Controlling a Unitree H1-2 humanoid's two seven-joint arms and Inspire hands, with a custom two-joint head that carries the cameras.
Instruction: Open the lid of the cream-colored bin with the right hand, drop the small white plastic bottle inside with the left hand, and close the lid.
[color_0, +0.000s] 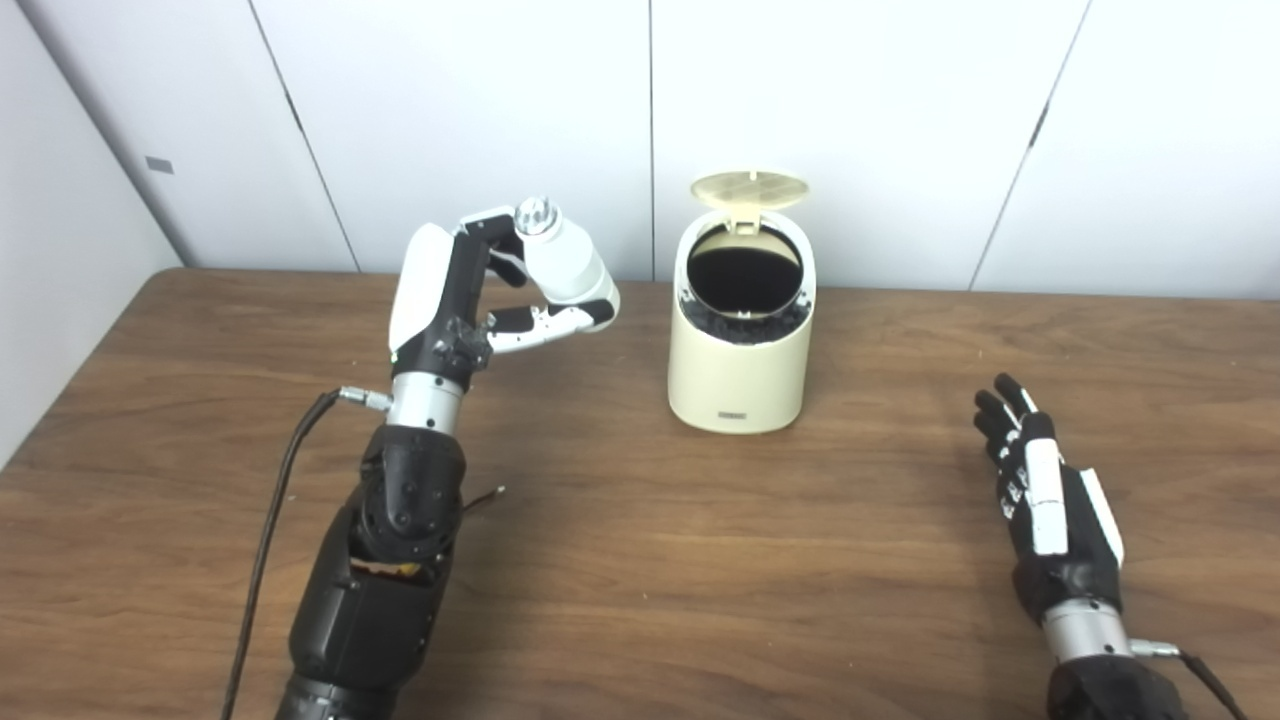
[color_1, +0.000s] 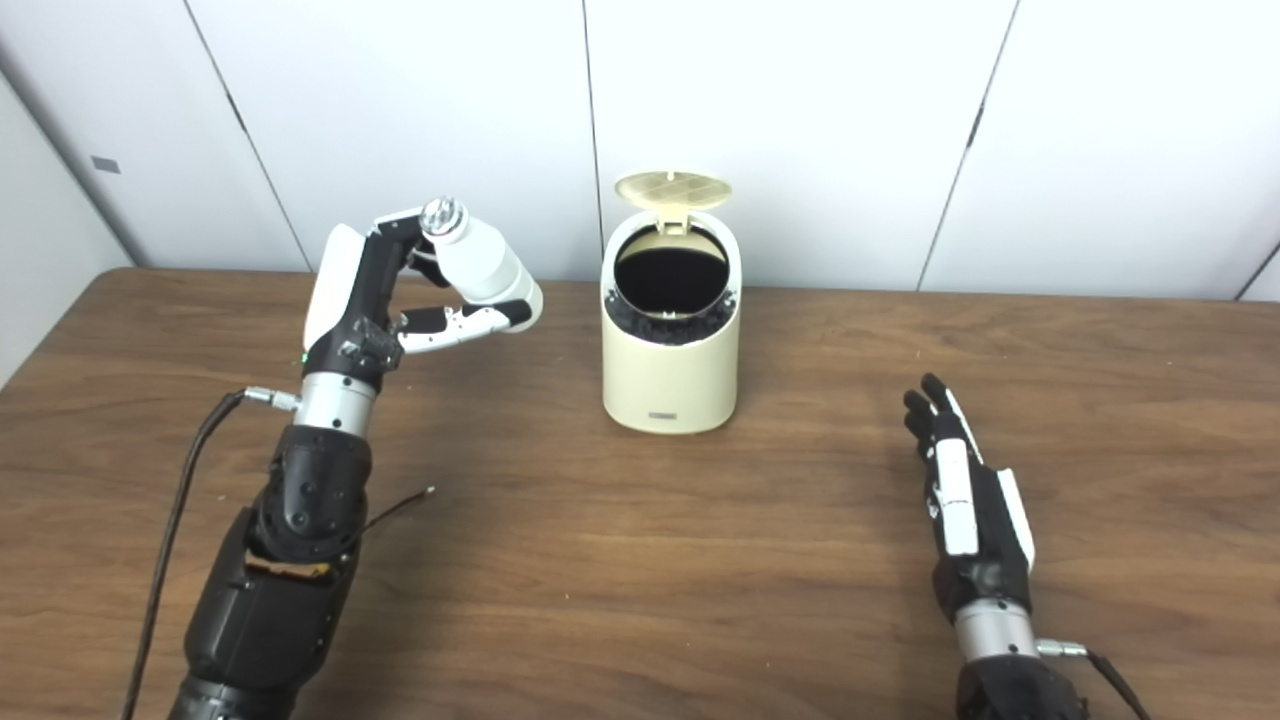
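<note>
Left eye view showed my left robot hand (color_0: 470, 290) gripping the bottle (color_0: 565, 262), tilted, raised above the bench (color_0: 640, 560) left of the bin (color_0: 740, 370), whose lid (color_0: 750, 189) stood open. My right robot hand (color_0: 1045, 500) lay open, empty, well apart.

Left hand (color_0: 470, 290): black frame, white back shell and white finger covers, silver wrist collar, black forearm housing with a black cable from the wrist plug. Right hand (color_0: 1045, 500): black fingers, white strips, silver wrist collar, cable plug.
</note>
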